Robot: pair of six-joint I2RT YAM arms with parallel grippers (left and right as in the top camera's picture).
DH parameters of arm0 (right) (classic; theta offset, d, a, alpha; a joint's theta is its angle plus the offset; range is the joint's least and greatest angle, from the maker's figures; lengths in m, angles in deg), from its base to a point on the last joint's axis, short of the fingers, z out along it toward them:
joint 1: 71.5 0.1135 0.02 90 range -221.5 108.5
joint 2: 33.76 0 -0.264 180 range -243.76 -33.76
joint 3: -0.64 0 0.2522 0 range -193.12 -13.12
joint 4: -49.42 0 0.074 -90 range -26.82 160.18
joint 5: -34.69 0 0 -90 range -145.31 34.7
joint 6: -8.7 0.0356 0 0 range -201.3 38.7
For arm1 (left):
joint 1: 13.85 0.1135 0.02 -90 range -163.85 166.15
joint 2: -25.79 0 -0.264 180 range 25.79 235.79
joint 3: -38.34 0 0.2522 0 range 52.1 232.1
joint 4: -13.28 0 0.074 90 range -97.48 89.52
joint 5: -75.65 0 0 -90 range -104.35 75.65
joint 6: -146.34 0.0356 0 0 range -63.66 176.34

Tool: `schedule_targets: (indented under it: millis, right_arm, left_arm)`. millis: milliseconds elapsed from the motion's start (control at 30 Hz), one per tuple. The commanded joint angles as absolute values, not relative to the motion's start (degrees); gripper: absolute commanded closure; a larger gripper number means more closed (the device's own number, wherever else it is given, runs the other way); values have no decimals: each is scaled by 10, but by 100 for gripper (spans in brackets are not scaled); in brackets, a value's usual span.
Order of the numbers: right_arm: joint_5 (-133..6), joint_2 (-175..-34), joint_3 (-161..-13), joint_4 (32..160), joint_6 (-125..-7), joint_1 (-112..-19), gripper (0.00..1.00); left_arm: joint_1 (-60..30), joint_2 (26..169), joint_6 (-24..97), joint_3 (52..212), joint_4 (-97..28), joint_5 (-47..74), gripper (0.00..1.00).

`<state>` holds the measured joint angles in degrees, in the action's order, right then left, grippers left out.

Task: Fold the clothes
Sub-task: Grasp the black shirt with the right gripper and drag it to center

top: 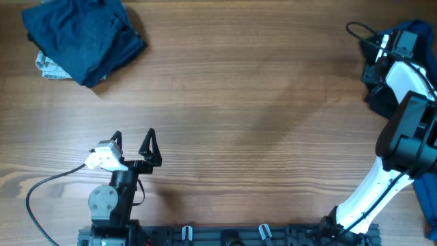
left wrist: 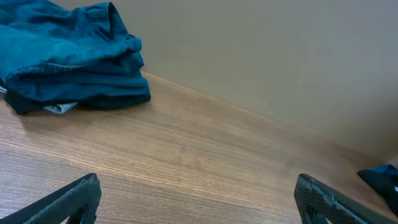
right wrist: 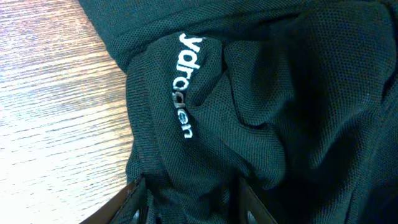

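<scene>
Black mesh garment (right wrist: 249, 93) with white lettering (right wrist: 185, 84) lies bunched at the far right edge of the wooden table (top: 239, 102), directly under the right arm. Right gripper (right wrist: 193, 202): jaws narrowed, one finger on each side of a raised fold of this fabric, which fills the gap between them. Left gripper (top: 133, 142): jaws spread wide, holding nothing, positioned near the front left of the table and clear of all cloth. Blue garment stack (top: 82, 37): folded, at the far left corner, well apart from both grippers.
</scene>
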<state>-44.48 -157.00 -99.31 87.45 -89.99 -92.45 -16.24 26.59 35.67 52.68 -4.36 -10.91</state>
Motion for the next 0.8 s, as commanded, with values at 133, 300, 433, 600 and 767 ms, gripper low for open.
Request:
schedule_targets:
  millis: [133, 300, 433, 600, 767]
  right_arm:
    - [-445, -1581, -985, 867, -916, -926, 49]
    - [-448, -1581, -985, 867, -918, -926, 57]
    - [-448, -1581, -985, 865, -918, -926, 72]
    - [-453, -1582, -985, 863, -901, -926, 96]
    - [-478, -1564, -988, 863, -886, -926, 96]
  left_arm:
    - [-158, 262, 366, 524, -47, -113, 0]
    - [-158, 262, 366, 524, -47, -113, 0]
    - [-158, 262, 366, 524, -47, -113, 0]
    - [-158, 262, 366, 524, -47, -113, 0]
    - [-158, 262, 366, 524, -47, -113, 0]
